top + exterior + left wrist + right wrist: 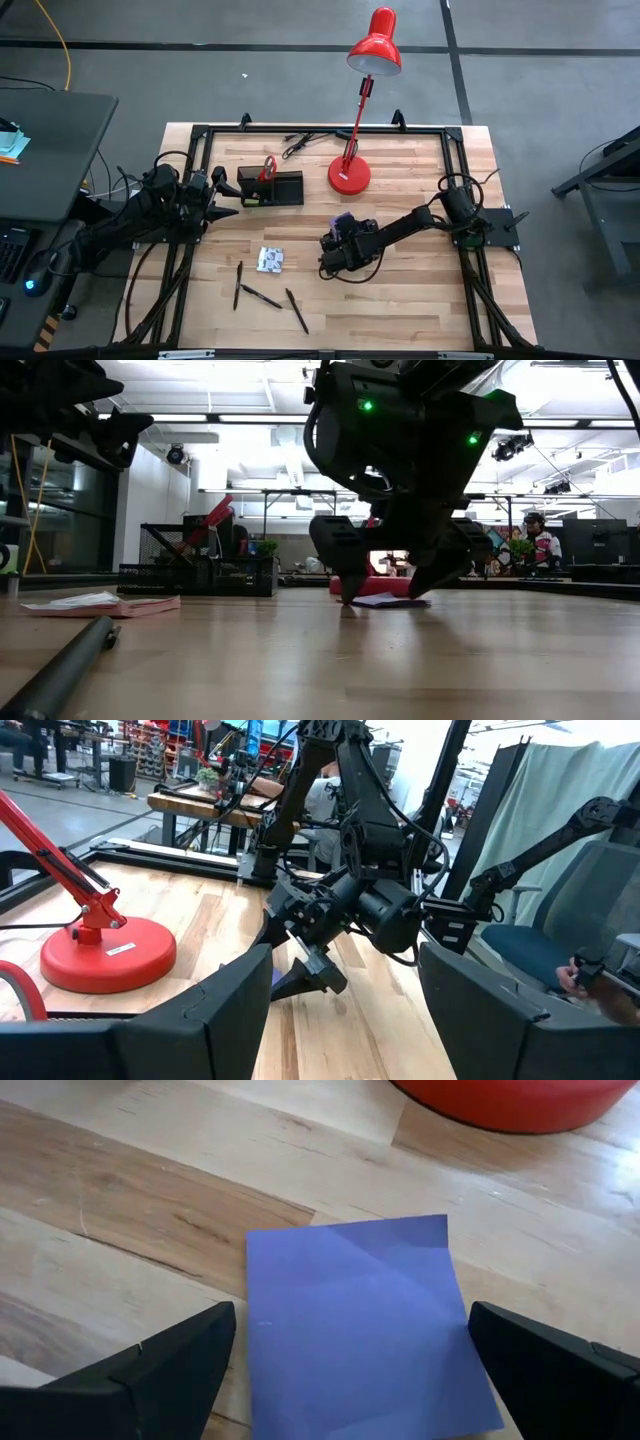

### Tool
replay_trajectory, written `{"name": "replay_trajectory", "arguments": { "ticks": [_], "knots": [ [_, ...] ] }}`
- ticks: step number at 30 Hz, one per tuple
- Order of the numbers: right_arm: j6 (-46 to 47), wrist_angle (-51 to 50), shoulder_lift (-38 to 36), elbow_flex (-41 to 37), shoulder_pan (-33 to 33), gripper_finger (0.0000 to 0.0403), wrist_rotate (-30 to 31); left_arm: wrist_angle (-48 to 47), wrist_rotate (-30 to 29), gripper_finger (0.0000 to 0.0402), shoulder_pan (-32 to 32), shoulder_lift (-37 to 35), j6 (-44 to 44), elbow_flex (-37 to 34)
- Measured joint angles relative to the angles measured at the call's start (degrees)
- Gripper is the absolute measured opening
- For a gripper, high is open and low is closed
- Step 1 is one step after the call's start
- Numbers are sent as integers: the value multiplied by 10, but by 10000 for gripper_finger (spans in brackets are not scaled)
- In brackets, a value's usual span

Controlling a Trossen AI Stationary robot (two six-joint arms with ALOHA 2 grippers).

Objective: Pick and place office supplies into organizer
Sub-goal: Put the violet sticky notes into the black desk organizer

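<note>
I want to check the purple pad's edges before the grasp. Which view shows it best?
The right wrist view: the purple pad is large in the lower middle of the frame, flat between the open right gripper fingers. The low view shows only a thin edge; the high view a sliver; the left wrist view barely any.

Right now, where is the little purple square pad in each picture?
High view: the purple pad peeks out by the right gripper, below the red lamp base.
Low view: flat on the table, between the open fingers, lamp base behind.
Left wrist view: only a purple sliver under the right gripper.
Right wrist view: centre, lamp base beyond.
Shared landmark: the red lamp base.
</note>
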Motion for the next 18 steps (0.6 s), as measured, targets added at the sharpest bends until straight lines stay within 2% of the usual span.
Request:
{"name": "replay_trajectory", "arguments": {
  "ticks": [7,18],
  "knots": [
    [22,18,-1,-9,-8,399,-11,0,0,239,0,0,0,0],
    [39,64,0,-27,-10,390,7,0,0,239,0,0,0,0]
  ]
}}
